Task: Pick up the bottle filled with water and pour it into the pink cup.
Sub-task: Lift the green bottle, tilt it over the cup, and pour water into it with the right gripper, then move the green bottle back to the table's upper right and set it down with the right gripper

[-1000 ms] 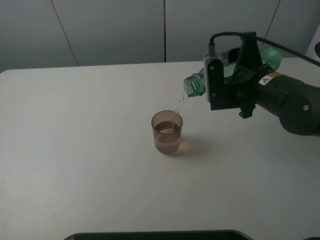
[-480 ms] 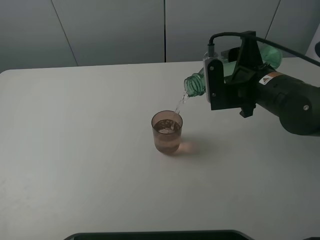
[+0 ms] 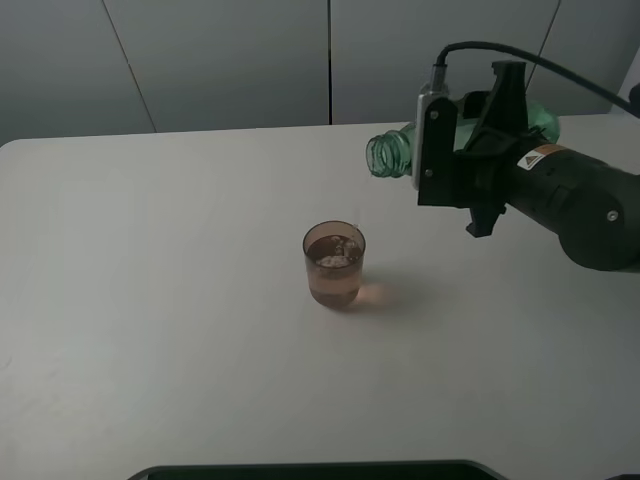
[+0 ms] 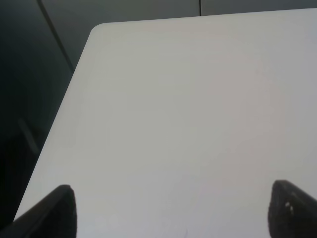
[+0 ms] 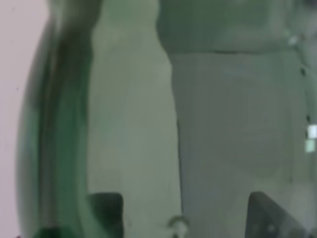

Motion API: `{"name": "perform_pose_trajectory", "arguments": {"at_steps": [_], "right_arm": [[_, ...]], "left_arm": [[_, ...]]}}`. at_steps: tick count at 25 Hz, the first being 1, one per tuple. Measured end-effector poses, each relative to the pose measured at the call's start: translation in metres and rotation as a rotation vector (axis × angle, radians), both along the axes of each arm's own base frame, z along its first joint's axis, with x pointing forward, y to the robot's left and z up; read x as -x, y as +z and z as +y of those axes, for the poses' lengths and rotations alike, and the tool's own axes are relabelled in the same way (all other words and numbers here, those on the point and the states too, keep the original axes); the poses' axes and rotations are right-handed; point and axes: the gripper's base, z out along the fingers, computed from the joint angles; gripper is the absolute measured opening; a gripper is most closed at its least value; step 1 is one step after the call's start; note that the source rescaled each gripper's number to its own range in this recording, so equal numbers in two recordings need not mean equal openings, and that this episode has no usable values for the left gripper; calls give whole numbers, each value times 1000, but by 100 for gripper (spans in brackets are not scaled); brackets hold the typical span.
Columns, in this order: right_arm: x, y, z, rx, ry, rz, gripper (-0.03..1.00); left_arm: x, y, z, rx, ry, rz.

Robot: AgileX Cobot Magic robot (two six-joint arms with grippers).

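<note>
R jaws clenched on slim translucent green plastic bottle (image 3: 388,156), aloft; tipped back level vs 0.5 s ago, stream stopped. Small brownish-pink plastic cup (image 3: 334,262) on white bench (image 3: 150,300) holds water, so pour prob done. L jaws released, empty.

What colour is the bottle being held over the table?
The bottle is translucent green, clearest in the exterior high view.

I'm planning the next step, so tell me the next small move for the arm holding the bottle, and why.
Probably roll the right gripper to stand the bottle upright. It lies about level in the grip, no stream shows at its mouth, and the pink cup already holds water.
</note>
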Motion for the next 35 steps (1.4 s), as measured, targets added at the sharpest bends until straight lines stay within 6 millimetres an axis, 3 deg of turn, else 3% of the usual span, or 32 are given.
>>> {"name": "perform_pose_trajectory", "arguments": {"at_steps": [5,14,17,21,24,31,35], "right_arm": [[0,1,1,-199,-67,40,0],[-23,27,13,-839,-277,81,0],[-34,36,8,-1035,-336,83,0],[-49,42,-17,-1296,-401,100,0],[-58,43,-42,-1390,-435,92,0],[-68,44,-100,-1397,-559,-23,0],[-72,34,-128,-1393,-644,-56,0]], "left_arm": [[0,0,0,0,0,0],[0,0,0,0,0,0],[0,0,0,0,0,0],[0,0,0,0,0,0],[0,0,0,0,0,0],[0,0,0,0,0,0],[0,0,0,0,0,0]]}}
